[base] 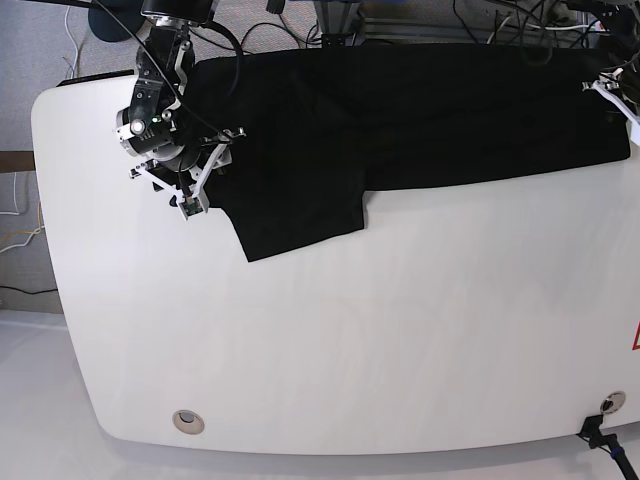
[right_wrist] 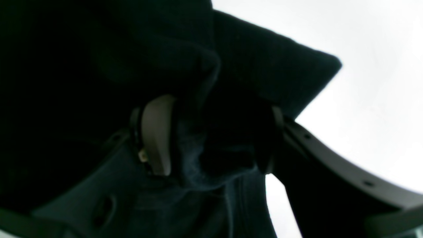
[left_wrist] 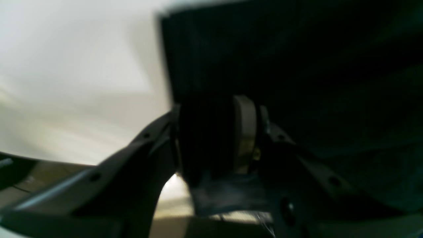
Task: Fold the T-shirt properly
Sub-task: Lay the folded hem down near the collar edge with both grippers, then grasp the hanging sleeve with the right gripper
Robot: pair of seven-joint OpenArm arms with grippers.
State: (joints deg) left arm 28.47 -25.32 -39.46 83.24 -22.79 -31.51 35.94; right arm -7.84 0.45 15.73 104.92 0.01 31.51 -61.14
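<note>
The black T-shirt [base: 400, 110] lies spread along the table's far edge, with one sleeve hanging toward the middle. No printed graphic shows. My right gripper [base: 198, 188] is at the shirt's left end, part open around a bunched fold of the black cloth [right_wrist: 99, 66], which sits between its pads [right_wrist: 158, 132]. My left gripper [base: 612, 92] is at the shirt's far right end. In the blurred left wrist view, the left gripper [left_wrist: 211, 135] is empty, with dark cloth [left_wrist: 297, 66] beyond its fingers.
The white table [base: 350, 350] stretches in front of the shirt. A round hole [base: 186, 421] sits near the front left corner. Cables [base: 480, 25] and equipment run behind the far edge. A black fitting [base: 598, 430] is at the front right corner.
</note>
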